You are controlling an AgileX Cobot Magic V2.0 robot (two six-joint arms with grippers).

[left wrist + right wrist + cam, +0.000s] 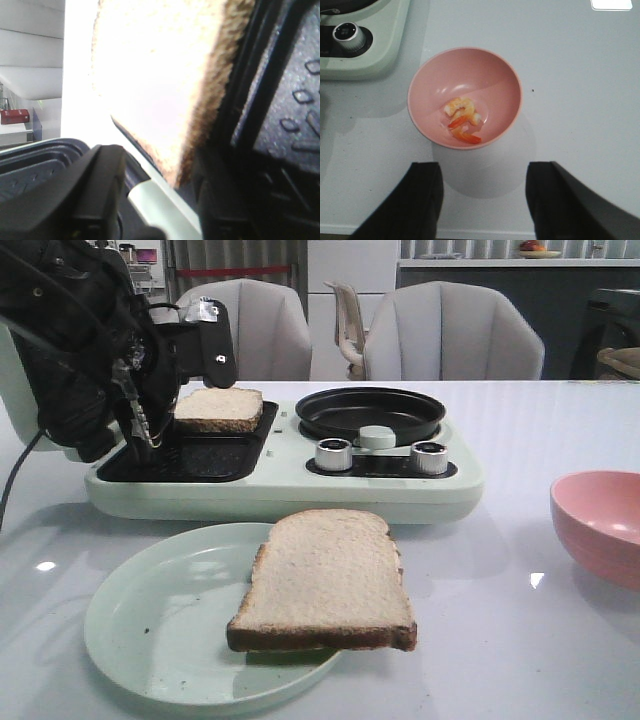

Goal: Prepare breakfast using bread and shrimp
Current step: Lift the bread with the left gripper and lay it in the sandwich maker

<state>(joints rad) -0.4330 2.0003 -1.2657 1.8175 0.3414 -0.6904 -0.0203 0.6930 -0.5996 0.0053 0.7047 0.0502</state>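
Easing clear of the toasted bread (pixel 219 408) on the left grill, the left end effector (pixel 140 430), grip unreadable, should avoid dragging it, while the right end effector (pixel 482 200) hangs released above the shrimp (pixel 462 120).

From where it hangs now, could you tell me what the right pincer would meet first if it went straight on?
Most likely the pink bowl holding the shrimp: the open right pincer points down at it with nothing between, though depth is unclear.
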